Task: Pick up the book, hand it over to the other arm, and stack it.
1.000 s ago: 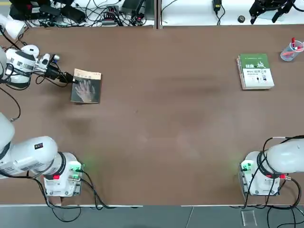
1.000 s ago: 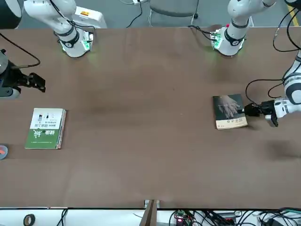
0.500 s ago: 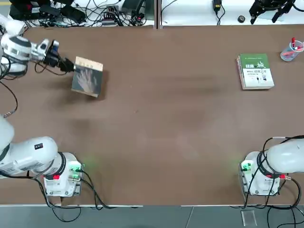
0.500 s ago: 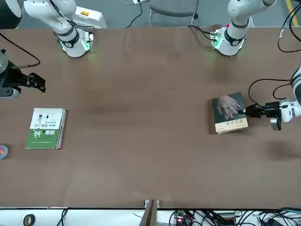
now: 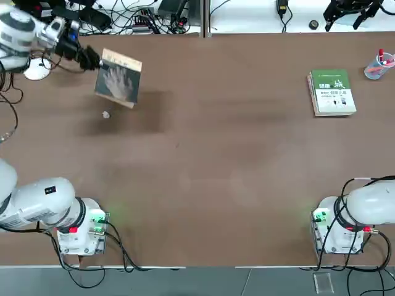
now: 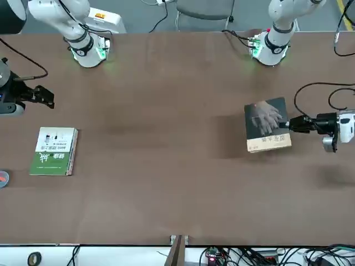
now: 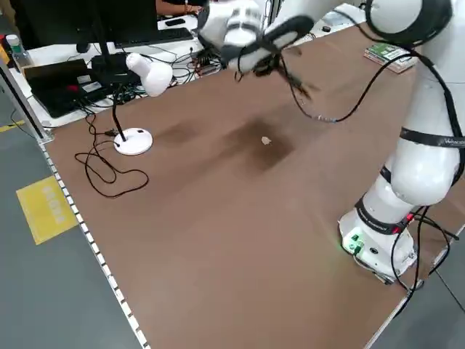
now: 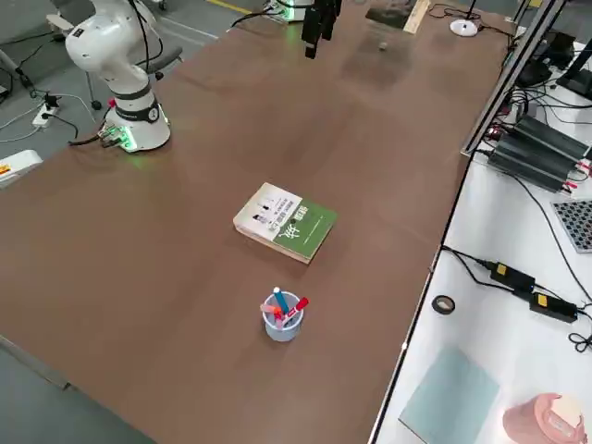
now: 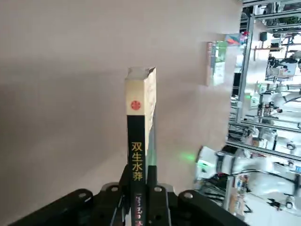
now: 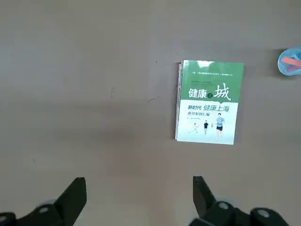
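Book [image 5: 120, 80]: raised above the surface [image 5: 216, 185] on the robot's left, tilted, shadow well apart from it
Slip risk: pinched near one edge, most of the cover hanging free; a fast swing could make it pivot or drop
Handover risk: right arm well apart, beyond easy reach; a poor meeting angle could mean bumped fingers or bent pages, an early release a fall
Stacking risk: green-and-white book [image 5: 333, 92] probably the base; a skewed or high release could mean sliding off, a low approach a shove towards the cup [image 5: 378, 69]
Left fingers [image 9: 124, 181]: closed on both covers beside the spine, pinching the book
Right fingers [image 10: 73, 197]: spread wide, nothing between, touching nothing, near the green-and-white book's side of the surface
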Motion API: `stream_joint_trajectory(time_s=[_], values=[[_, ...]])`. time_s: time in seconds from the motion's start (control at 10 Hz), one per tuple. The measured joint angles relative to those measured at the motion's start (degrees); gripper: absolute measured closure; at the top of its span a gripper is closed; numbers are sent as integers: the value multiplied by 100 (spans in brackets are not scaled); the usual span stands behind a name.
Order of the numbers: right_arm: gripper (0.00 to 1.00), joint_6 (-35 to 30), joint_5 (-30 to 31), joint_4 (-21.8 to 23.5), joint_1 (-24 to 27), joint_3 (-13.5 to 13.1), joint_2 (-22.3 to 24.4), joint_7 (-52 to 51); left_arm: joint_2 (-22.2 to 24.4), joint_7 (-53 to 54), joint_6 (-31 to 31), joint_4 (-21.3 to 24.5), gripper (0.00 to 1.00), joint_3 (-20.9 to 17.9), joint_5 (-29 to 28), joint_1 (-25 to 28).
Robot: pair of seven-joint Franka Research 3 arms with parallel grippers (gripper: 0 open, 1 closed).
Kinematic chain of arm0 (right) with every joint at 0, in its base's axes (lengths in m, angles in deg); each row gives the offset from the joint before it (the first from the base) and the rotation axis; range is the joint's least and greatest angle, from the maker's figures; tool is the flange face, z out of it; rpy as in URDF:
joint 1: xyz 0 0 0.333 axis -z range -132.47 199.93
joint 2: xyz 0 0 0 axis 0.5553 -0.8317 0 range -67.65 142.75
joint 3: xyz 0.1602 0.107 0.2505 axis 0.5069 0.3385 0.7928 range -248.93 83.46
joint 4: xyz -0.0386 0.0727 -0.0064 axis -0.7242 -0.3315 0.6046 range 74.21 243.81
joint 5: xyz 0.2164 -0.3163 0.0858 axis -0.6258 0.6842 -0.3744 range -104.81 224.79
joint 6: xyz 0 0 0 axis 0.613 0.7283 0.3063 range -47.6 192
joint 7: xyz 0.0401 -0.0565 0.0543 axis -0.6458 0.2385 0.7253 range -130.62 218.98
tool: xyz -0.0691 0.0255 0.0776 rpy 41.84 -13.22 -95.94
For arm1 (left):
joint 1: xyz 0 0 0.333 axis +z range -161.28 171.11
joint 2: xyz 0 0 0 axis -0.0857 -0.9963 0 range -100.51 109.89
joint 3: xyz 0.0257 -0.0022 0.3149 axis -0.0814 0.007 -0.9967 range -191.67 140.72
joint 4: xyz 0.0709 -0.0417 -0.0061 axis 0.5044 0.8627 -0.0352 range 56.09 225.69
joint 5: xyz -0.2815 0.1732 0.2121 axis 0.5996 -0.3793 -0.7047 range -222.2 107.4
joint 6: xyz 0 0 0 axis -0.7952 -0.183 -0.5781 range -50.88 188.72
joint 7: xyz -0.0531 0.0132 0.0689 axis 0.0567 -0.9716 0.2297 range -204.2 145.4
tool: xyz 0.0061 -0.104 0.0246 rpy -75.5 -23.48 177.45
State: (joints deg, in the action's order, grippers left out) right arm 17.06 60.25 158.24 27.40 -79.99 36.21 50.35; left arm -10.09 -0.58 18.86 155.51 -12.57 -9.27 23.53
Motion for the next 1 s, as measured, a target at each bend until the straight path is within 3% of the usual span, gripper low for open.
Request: stream_joint_trajectory(time_s=[0.4,1.0], values=[[0,-41,0,20,-2,13,-1,0,82,-876,-153,-601,84,630,243,-20],[0,-131,-79,38,-2,6,-1,1,-139,-1143,483,-661,84,1342,1174,-360]])
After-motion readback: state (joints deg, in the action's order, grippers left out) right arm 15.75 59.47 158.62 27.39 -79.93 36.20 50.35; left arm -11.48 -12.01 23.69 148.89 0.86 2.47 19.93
